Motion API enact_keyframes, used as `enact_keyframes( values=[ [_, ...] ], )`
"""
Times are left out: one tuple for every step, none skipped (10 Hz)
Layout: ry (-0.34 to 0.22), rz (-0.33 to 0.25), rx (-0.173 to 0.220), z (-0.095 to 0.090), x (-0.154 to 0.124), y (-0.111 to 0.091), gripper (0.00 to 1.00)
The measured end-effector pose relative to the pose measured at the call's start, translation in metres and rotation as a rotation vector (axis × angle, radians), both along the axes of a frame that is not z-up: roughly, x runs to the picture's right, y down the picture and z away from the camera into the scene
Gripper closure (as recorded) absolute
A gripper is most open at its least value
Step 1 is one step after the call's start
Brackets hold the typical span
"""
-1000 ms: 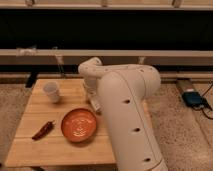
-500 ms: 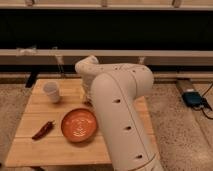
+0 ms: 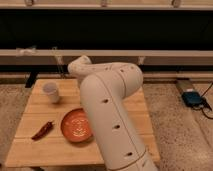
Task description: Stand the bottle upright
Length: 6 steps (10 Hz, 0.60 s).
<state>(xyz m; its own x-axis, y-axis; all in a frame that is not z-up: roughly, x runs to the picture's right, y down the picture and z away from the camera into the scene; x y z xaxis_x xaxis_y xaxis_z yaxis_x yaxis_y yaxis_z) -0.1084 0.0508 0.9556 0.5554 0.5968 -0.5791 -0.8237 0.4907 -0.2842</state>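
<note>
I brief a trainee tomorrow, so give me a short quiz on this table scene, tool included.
1. True or false: the white cup stands upright on the wooden table.
2. What lies to the picture's left of the orange bowl? A) a red chili pepper B) a spoon C) a sponge
3. Fill in: the tool cannot be seen; it is ____ by the robot arm.
Key: 1 true; 2 A; 3 hidden.

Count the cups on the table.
1: a cup at the table's far left corner. The arm covers the table's middle and right, hiding the gripper and possibly other cups.
</note>
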Motion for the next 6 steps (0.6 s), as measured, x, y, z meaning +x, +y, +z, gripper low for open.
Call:
enact_keyframes(
  values=[
    [0.013, -0.023, -0.002, 0.0005, -0.0029, 0.0019, 0.2],
    [0.03, -0.046, -0.003, 0.0016, -0.0045, 0.0045, 0.2],
    [0.057, -0.073, -0.002, 0.0046, -0.0033, 0.0073, 0.2],
    [0.075, -0.092, 0.001, 0.0064, -0.0024, 0.009, 0.22],
    [0.091, -0.109, 0.008, 0.0075, -0.0016, 0.0097, 0.3],
    [0.117, -0.134, 0.027, 0.0087, 0.0018, 0.0088, 0.4]
  ],
)
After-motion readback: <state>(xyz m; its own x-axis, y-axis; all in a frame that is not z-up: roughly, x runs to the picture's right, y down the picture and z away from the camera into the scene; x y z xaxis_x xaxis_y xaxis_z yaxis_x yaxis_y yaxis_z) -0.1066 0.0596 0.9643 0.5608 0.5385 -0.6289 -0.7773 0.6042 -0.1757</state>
